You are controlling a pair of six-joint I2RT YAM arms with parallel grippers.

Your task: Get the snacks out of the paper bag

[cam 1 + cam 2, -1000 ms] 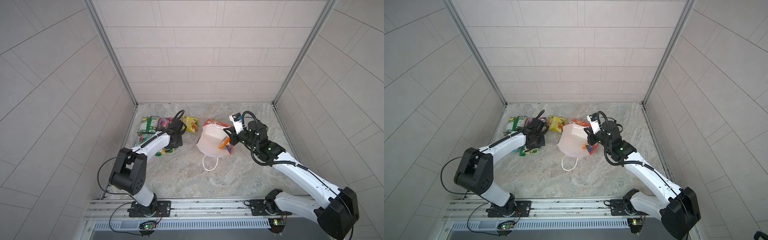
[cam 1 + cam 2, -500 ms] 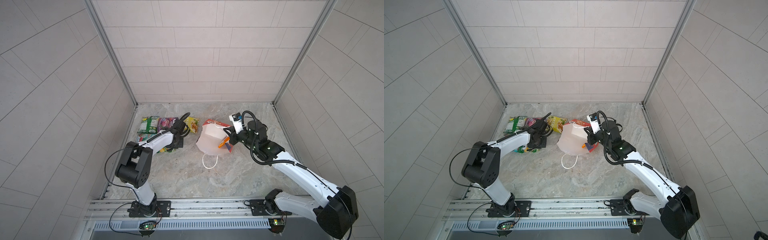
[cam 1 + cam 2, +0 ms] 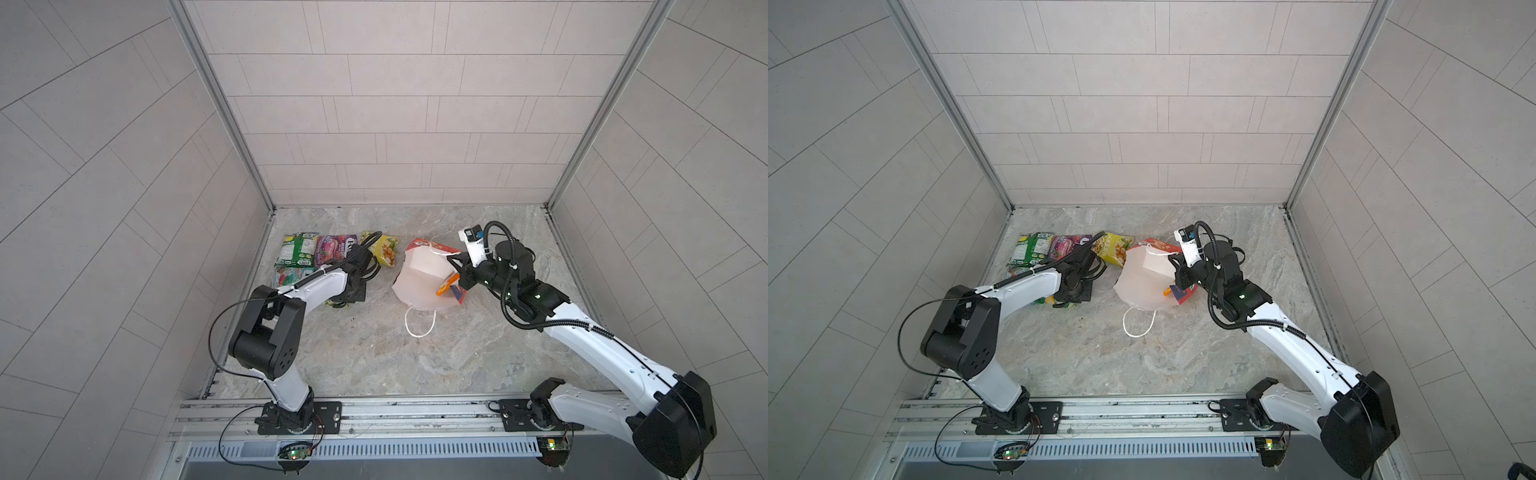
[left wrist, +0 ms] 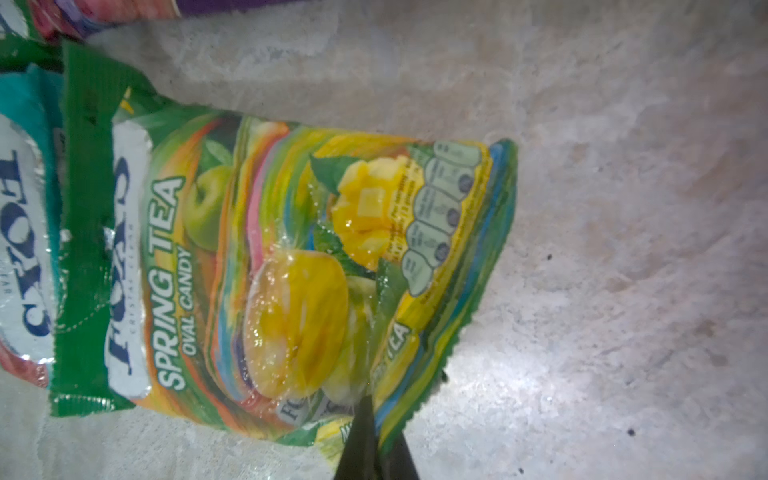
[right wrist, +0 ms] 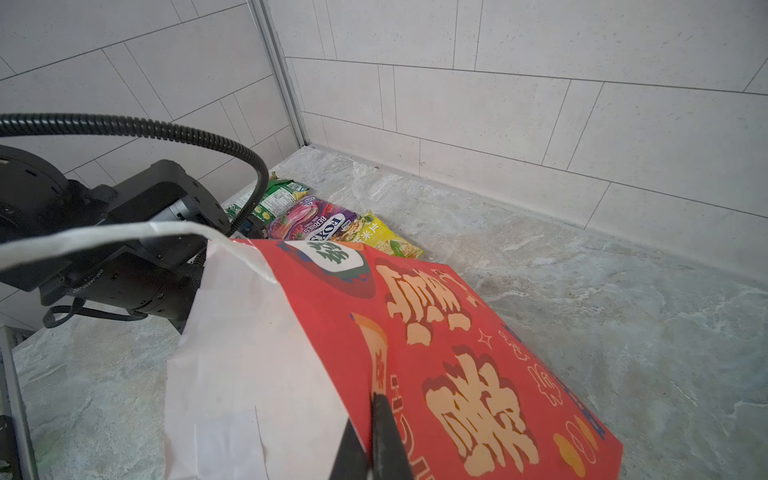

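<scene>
The left fingers point(image 4: 359, 449) are clenched on a corner of the yellow-green packet point(image 4: 291, 257). That packet lies flat on the table point(image 3: 374, 353), touching the teal packet point(image 4: 25, 199). Nearer the back wall, the green packet point(image 3: 297, 249), purple packet point(image 3: 336, 249) and yellow packet point(image 3: 384, 249) lie in a row.

The right fingers point(image 5: 384, 440) are pinched on the rim of the paper bag point(image 5: 457, 332). They hold it tipped, with its mouth spread so the white inside shows from above. One white cord handle trails on the table in front. An orange packet point(image 3: 446, 287) shows inside the bag, on the side of the mouth nearest the right fingers.

To my eye this is the set-down of the fifth snack, with one left to fetch. The next move calls for the left fingers to let go and lift clear without dragging the packet. They then need to reach into the bag's mouth for the orange packet while the right arm holds the bag open.
</scene>
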